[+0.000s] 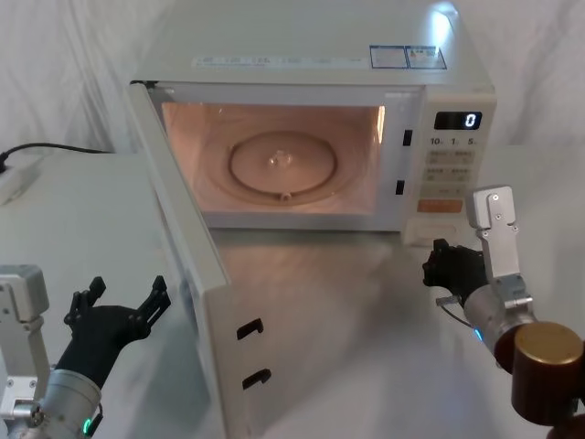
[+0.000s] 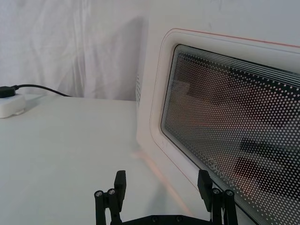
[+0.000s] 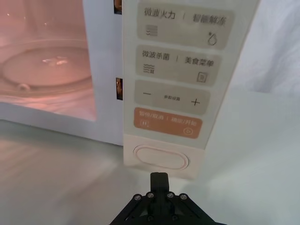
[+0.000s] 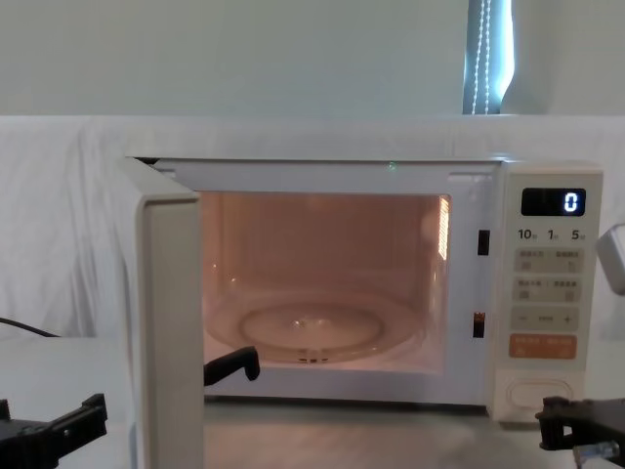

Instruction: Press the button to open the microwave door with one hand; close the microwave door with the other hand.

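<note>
The microwave door point(image 1: 192, 265) stands swung wide open towards my left, edge-on in the chest view point(image 4: 171, 332). Its dark dotted window point(image 2: 225, 140) faces my left gripper point(image 1: 126, 297), which is open and low beside the door's outer face; one finger point(image 2: 204, 183) is close to the panel. The button point(image 3: 161, 157), a plain cream pill, sits at the bottom of the control panel point(image 4: 540, 393). My right gripper point(image 1: 443, 265) is shut with nothing in it, its tip point(image 3: 159, 180) just in front of the button and a little below it.
The lit cavity holds a glass turntable point(image 1: 281, 163). Two latch hooks point(image 1: 249, 327) stick out of the door's inner face. An orange key point(image 3: 167, 123) lies above the button. A white plug block with a black cable point(image 1: 18, 174) is on the table's far left.
</note>
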You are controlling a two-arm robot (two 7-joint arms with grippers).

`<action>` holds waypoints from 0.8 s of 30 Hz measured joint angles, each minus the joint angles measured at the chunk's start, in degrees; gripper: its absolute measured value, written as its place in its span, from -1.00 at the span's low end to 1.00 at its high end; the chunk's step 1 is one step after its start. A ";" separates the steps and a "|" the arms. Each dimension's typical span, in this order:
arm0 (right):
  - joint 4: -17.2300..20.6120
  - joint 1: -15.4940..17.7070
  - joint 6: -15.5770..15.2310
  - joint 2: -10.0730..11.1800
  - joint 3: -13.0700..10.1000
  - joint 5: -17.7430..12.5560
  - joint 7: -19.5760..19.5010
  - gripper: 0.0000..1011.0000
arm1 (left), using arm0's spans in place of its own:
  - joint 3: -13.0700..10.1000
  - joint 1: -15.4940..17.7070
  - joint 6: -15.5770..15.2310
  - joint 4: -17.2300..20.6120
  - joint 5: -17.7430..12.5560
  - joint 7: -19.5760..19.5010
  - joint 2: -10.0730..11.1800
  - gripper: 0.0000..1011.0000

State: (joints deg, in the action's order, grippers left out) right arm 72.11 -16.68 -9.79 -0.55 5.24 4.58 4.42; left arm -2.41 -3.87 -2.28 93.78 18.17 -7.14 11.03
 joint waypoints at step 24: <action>15.08 10.44 -0.04 4.45 -3.99 -5.57 2.72 -1.00 | 0.00 0.00 0.00 0.00 0.00 0.00 0.00 0.98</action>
State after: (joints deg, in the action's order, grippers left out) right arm 87.20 -6.23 -9.83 3.89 1.25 -0.99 7.14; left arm -2.41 -3.87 -2.28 93.78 18.17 -7.14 11.03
